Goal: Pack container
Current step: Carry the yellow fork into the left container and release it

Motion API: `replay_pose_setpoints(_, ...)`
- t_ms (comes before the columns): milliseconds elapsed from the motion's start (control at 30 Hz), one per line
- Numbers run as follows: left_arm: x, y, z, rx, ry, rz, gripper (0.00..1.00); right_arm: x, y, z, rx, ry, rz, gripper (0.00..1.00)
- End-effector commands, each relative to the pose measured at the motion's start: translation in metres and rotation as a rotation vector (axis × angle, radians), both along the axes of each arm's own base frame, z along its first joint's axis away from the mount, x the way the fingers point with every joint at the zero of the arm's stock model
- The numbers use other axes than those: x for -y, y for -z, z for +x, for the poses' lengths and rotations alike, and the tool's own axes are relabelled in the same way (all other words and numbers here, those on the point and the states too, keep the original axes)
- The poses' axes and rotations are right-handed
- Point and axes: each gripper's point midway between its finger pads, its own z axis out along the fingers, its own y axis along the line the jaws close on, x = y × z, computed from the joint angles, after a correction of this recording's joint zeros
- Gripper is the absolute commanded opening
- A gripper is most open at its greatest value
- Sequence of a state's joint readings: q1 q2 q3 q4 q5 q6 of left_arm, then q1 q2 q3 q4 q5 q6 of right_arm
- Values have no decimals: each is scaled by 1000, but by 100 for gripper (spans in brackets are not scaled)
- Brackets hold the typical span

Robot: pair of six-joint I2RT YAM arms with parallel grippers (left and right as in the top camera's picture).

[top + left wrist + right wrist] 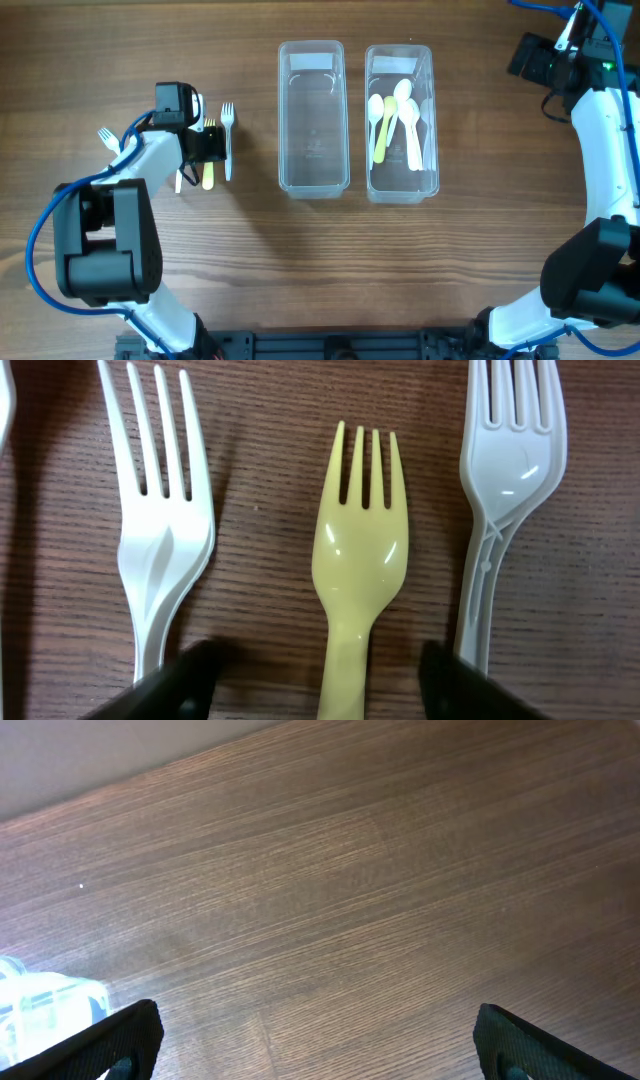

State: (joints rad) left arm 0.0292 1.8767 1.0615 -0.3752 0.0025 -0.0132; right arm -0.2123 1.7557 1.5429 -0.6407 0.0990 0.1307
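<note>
A yellow fork (358, 560) lies on the wood table between a white fork (160, 530) and a clear-white fork (505, 490). My left gripper (325, 680) is open, low over the table, its fingers on either side of the yellow fork's handle without touching it. From overhead the left gripper (207, 148) sits over the forks, left of an empty clear container (313, 180). A second clear container (402, 190) holds white and yellow spoons (395, 120). My right gripper (320, 1040) is open and empty over bare table at the far right (535, 55).
Another white fork (105, 137) lies further left by the left arm. A white fork (228, 140) lies just right of the left gripper. A corner of a clear container (40, 1005) shows at the left edge of the right wrist view.
</note>
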Motion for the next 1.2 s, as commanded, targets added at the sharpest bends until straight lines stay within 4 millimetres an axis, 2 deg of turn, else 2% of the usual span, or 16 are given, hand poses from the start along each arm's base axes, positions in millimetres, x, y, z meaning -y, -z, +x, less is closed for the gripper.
replay_pose_setpoints(0,1,2,4,2,10,-11,32,3,-14,2,31,10,-19,100)
replay_pose_setpoints(200,2,2,4,0,10,-14,23,3,-14,2,31,10,-19,99)
replay_pose_setpoints(333,10,2,5,3,27,-41,4,3,-14,2,31,10,-19,100)
replay_pose_setpoints(500,9,-5,9,13,27,-40,4,3,-14,2,31,10,-19,100)
replay_pose_setpoints(633,6,-46,31,73,20,-20,4,3,-14,2,31,10,-19,100)
replay_pose_setpoints(767,5,-100,53,124,22,-19,4,3,-14,2,31,10,-19,99)
replay_pose_setpoints(867,16,-134,63,150,46,-51,4,3,-14,2,31,10,-19,100)
replay_pose_setpoints(967,39,-164,72,189,50,-114,4,3,-14,2,31,10,-19,100)
replay_pose_setpoints(1033,68,-184,77,221,69,-188,4,3,-14,2,31,10,-19,100)
replay_pose_setpoints(1100,96,-198,80,244,88,-235,4,3,-14,2,31,10,-19,100)
replay_pose_setpoints(1167,120,-201,77,248,135,-244,4,3,-14,2,31,10,-19,100)
